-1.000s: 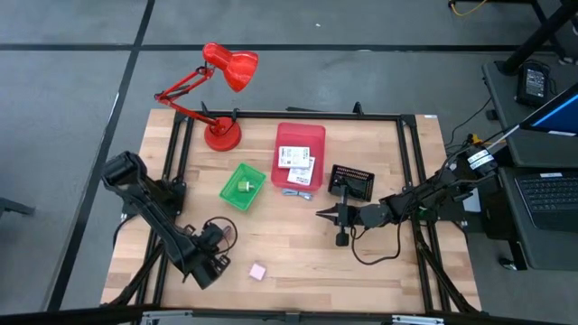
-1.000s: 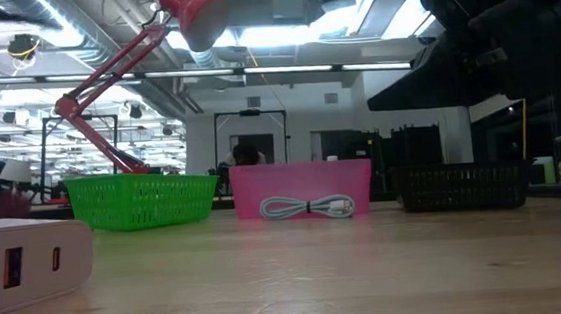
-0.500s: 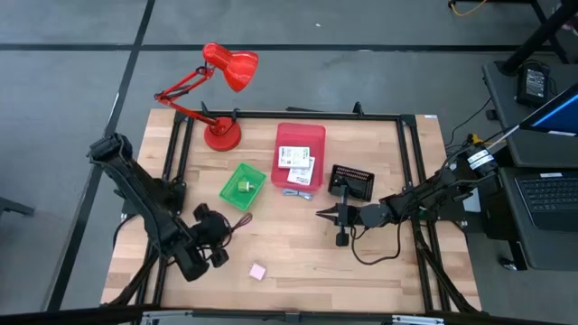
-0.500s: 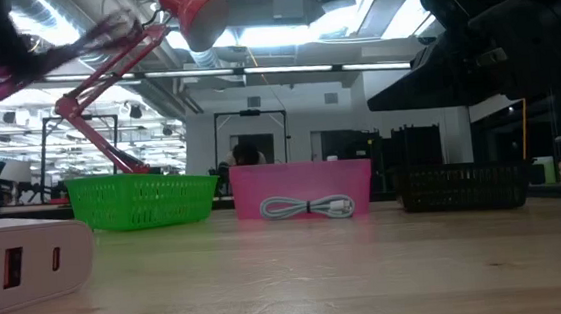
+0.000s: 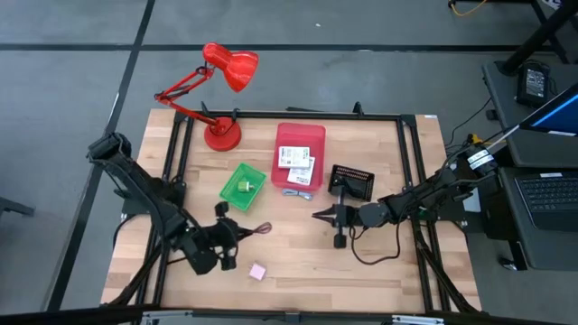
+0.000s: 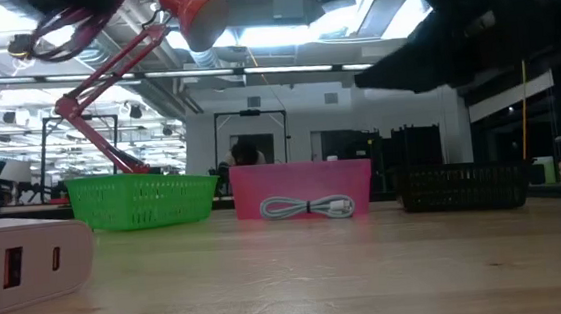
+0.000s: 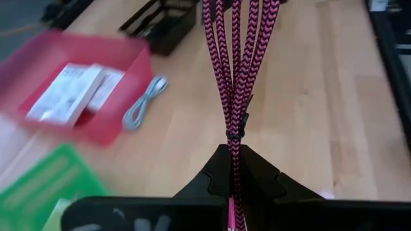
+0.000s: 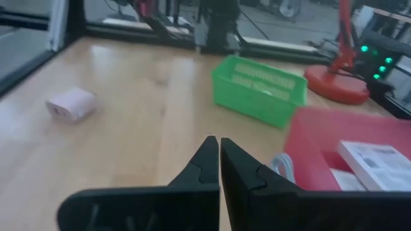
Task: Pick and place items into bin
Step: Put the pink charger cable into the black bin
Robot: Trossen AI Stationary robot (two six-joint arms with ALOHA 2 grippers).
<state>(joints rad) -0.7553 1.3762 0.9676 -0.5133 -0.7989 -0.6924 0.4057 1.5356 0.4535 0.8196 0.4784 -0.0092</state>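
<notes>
Risk: purple cord (image 7: 234, 70) snagging or slipping above the worktop (image 5: 298, 262).
Left hand (image 7: 231, 168) was clamped on the looped cord's end; right hand (image 8: 219, 160) was closed, empty.

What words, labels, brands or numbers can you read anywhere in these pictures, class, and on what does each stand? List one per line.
None can be read.
White packets in the red bin: dark printing shows, too small and blurred to read in the high and left wrist views.
Pink cube: two slot-shaped openings on its face, no lettering visible.
Laptop beside the table: no legible text.
Purple cord in the left gripper: patterned weave only.
</notes>
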